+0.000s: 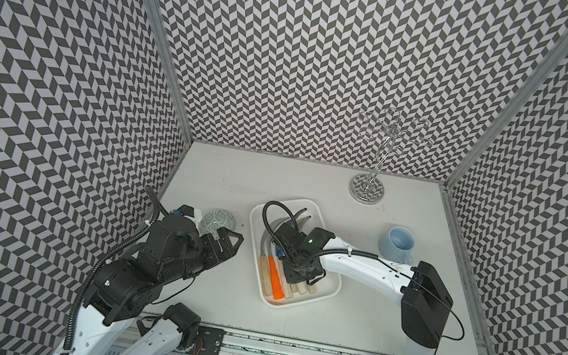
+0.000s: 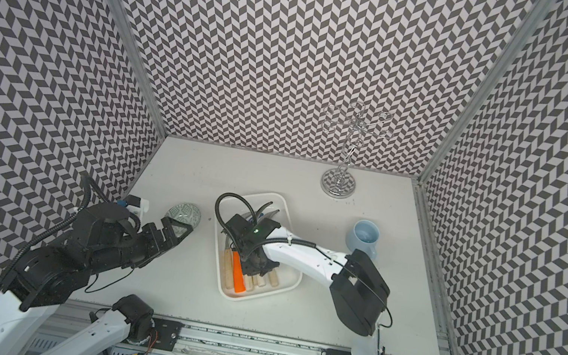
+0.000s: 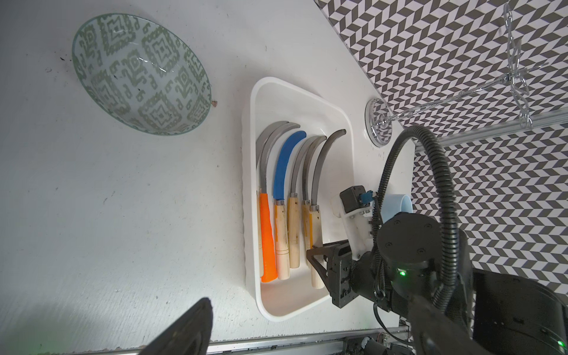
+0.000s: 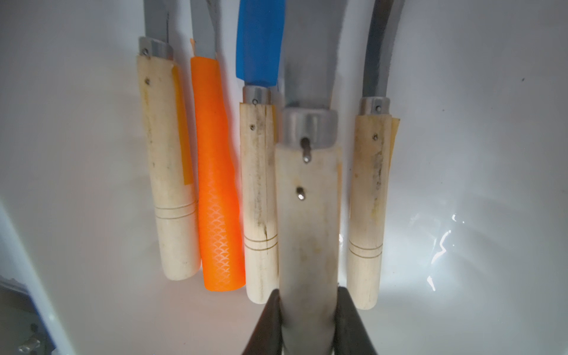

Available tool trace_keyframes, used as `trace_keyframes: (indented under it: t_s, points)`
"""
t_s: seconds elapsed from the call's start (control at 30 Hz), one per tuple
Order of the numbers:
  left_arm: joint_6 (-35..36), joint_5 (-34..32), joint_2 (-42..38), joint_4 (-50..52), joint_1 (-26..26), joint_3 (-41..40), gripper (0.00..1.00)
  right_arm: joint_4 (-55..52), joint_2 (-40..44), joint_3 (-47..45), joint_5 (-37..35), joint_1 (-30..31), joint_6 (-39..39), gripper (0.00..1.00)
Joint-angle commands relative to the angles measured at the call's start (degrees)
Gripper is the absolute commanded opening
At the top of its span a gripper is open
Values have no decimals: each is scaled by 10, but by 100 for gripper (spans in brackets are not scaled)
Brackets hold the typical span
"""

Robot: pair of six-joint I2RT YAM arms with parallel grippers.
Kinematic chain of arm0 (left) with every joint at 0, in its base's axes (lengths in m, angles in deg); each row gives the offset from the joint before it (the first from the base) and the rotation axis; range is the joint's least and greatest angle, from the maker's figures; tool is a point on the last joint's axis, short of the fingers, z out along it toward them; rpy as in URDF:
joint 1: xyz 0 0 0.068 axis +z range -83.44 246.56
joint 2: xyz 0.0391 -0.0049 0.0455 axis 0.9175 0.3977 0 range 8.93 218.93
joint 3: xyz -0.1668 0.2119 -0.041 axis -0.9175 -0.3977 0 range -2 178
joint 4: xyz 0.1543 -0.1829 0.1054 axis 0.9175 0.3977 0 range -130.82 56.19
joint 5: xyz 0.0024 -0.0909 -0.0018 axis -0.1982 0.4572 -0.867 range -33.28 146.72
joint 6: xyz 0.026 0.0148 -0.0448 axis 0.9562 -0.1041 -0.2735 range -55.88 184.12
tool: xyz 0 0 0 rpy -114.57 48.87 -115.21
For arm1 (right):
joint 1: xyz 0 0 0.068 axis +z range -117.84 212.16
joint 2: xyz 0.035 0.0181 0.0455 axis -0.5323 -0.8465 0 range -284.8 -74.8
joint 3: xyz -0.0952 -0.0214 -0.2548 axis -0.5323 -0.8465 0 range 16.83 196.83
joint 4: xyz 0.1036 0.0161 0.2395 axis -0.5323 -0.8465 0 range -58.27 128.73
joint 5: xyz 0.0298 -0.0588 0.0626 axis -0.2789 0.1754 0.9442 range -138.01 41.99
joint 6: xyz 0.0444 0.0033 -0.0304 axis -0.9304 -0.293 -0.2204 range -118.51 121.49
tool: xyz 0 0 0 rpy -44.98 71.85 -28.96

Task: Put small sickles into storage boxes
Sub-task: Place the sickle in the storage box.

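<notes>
The white storage box (image 1: pixel 254 244) (image 2: pixel 290 278) (image 3: pixel 292 98) lies mid-table. Several small sickles lie side by side in it, handles toward the front rail. One handle is orange (image 1: pixel 275 278) (image 3: pixel 266 239) (image 4: pixel 216 184) and one blade is blue (image 3: pixel 284 163) (image 4: pixel 261 40). My right gripper (image 1: pixel 301 272) (image 2: pixel 255 264) (image 4: pixel 307 322) is shut on the end of a pale wooden sickle handle (image 4: pixel 307 215) (image 3: pixel 316 230), held just above the others inside the box. My left gripper (image 1: pixel 227 243) (image 2: pixel 174 232) stands open left of the box, empty; both of its fingers (image 3: pixel 184 332) show in its wrist view.
A round patterned bowl (image 1: pixel 217 223) (image 3: pixel 141 73) sits just behind the left gripper. A light blue mug (image 1: pixel 398 246) (image 2: pixel 364 238) stands right of the box, behind the right arm. A clear glass stand (image 1: pixel 367 189) (image 3: pixel 379 123) rises at the back right.
</notes>
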Motion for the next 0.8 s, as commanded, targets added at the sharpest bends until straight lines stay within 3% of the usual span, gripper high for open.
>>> trace_keyframes:
  t_s: [0.0,0.77]
  points:
    - [8,-1,4,-16,-2,1,100,20,-11,-6,3,-7,14,0]
    - [19,4,34,-44,-1,-14,100,55,-43,-29,-6,-49,60,0]
